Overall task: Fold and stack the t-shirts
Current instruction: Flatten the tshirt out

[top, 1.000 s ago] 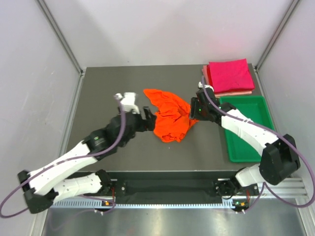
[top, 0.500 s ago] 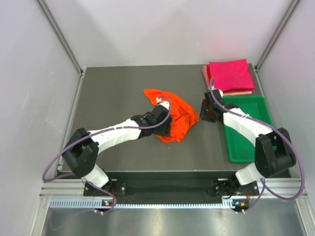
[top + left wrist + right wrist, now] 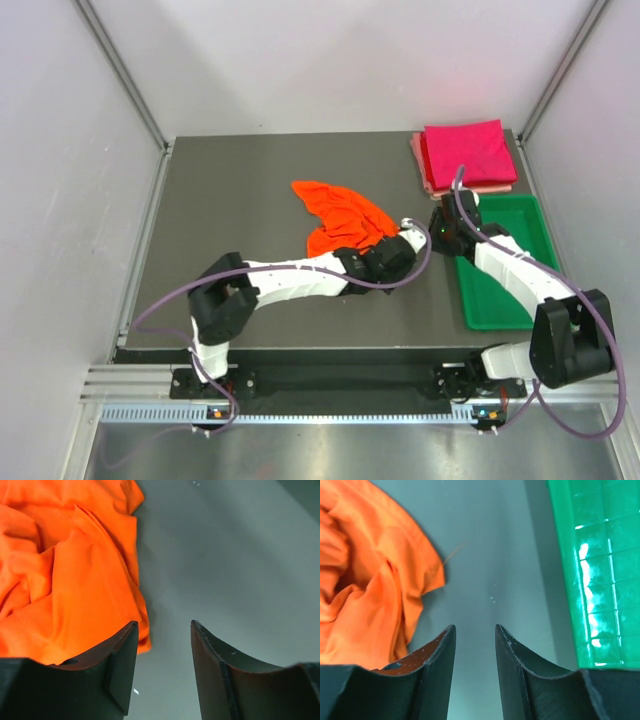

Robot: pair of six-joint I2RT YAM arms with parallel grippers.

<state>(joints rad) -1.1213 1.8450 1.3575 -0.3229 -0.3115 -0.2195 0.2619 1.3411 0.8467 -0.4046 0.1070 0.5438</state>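
- While neither gripper held anything, the fold had not started on the last shirt.
- left gripper: jaws were apart and empty, low over bare table on the tray-facing side of the orange t-shirt. Its hem lay right beside one finger, and no cloth was between the jaws.
- right gripper: jaws were apart and empty, hovering over bare table just off the left far corner of the green tray, between the tray and the orange cloth.
- The orange t-shirt sat left of the tray, well apart from it, as a crumpled heap. One flap trailed away from the tray toward the far side. No collar or sleeve could be picked out in the wrist views.
- Done, as I judged it: the magenta t-shirt lay folded square on top of the red and pale pink t-shirts, stacked just past the tray's far edge. A red layer and a thin pink border showed under the magenta.
- Left: spread the orange one flat, fold it, then carry it over to the stack. Roughly three of four shirts were finished.
- Nothing visible lay inside the tray, though the right arm crossed over part of it.
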